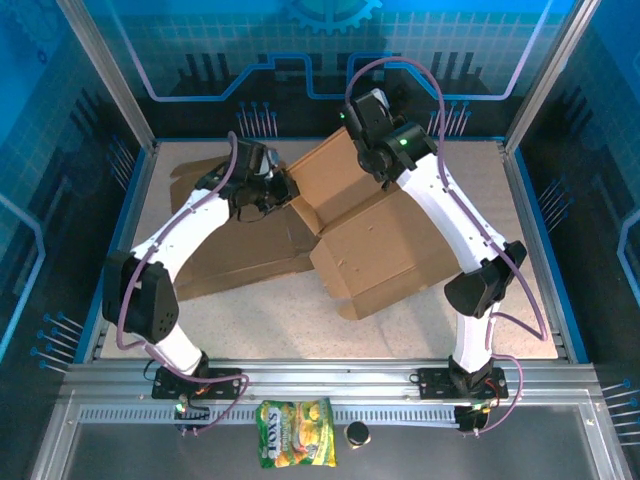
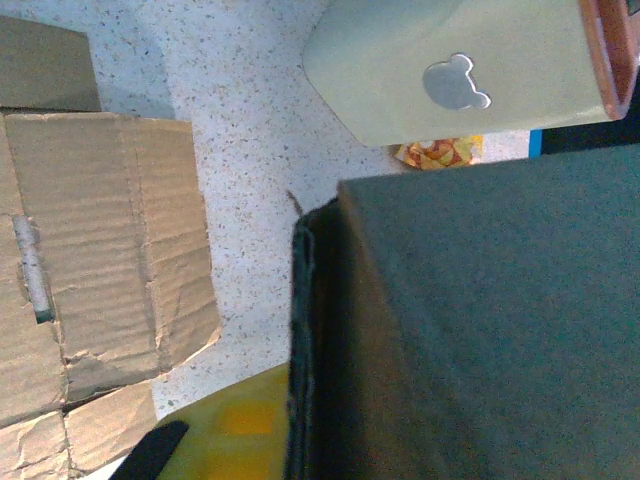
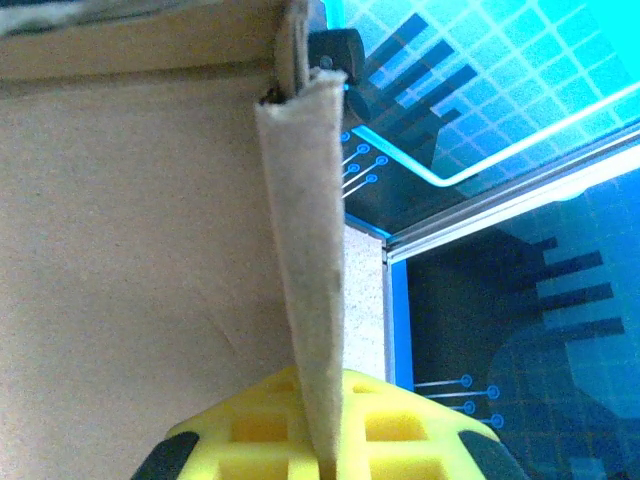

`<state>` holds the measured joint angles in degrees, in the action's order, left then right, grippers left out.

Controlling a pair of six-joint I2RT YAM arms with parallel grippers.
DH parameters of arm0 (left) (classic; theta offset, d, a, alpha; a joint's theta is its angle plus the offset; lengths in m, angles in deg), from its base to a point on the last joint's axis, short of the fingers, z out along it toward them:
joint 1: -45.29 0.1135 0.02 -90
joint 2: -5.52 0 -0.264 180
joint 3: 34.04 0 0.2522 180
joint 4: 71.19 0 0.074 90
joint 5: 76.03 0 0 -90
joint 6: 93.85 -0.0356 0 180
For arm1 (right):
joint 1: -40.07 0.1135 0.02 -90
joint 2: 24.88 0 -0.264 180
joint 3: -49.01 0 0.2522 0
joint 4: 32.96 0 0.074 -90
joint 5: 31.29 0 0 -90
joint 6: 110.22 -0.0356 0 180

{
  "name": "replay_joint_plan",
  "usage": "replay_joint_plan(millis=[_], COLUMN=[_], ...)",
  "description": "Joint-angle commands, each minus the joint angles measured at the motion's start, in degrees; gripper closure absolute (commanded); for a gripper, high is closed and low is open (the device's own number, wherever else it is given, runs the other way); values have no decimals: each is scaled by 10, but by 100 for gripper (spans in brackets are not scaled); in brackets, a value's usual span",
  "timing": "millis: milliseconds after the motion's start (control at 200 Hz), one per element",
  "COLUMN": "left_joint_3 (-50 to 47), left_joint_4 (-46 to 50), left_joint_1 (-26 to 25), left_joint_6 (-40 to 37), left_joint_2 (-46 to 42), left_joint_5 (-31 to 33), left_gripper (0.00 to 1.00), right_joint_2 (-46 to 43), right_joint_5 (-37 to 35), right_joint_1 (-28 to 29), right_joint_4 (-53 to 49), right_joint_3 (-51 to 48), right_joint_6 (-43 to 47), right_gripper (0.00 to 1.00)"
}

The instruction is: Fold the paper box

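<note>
1. Starting nearest, at the rail [image 1: 330,372]: finds a bag [image 1: 296,433] and a cap [image 1: 356,433] side by side, off the table [image 1: 300,325], probably no part of the fold.
2. Moving onto the table: meets the box [image 1: 390,265] lying half-flattened around the middle, panels spread left and right, one corner pointing toward the near edge. Likely kept low for swinging sides up from both ends at once.
3. Reaching the left gripper [image 1: 278,188] at the box's far-left part: looks set there to steady or lift that side. Shows, in the left wrist view, a dark panel [image 2: 480,330] edge-on and very close, a yellow pad [image 2: 235,415] beneath it, more of the box lying flat beyond. Has it clamped, not merely alongside.
4. Going farther, to the right gripper [image 1: 362,140] at the box's far edge: pinches a flap [image 3: 310,250] tight between yellow fingers [image 3: 255,425], edge upright in the right wrist view. Probably held so for folding that flap over.
5. Ending toward the far wall [image 1: 330,60]: hard to make out where flap joins box, hidden under both wrists. Unreadable too, a pale blurred shape [image 2: 440,60] at the top of the left wrist view.
</note>
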<state>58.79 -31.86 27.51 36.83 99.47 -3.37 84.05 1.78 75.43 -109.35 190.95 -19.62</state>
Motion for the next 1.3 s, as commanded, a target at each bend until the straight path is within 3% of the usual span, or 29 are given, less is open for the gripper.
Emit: replay_joint_plan(millis=[0, 325, 710, 800, 1056, 1296], left_joint_3=[-26, -130, -177, -176, -156, -130], left_joint_4=[-26, -144, -220, -212, -152, -111], left_joint_1=[-21, -30, -58, -64, -75, -92], left_joint_6=[14, 32, 58, 54, 35, 22], left_joint_2=[4, 42, 91, 97, 102, 104], left_joint_5=[12, 39, 44, 51, 102, 145], left_gripper=[90, 82, 73, 76, 96, 96], right_joint_2=[-20, -6, 26, 26, 18, 0], right_joint_5=[5, 28, 53, 56, 56, 58], right_joint_1=[5, 12, 16, 16, 18, 18], right_joint_4=[-23, -11, -47, -46, -43, -18], right_joint_3=[-22, -69, -70, -71, -73, -110], right_joint_6=[-50, -91, -153, -155, -158, -157], right_gripper=[100, 100, 100, 100, 100, 100])
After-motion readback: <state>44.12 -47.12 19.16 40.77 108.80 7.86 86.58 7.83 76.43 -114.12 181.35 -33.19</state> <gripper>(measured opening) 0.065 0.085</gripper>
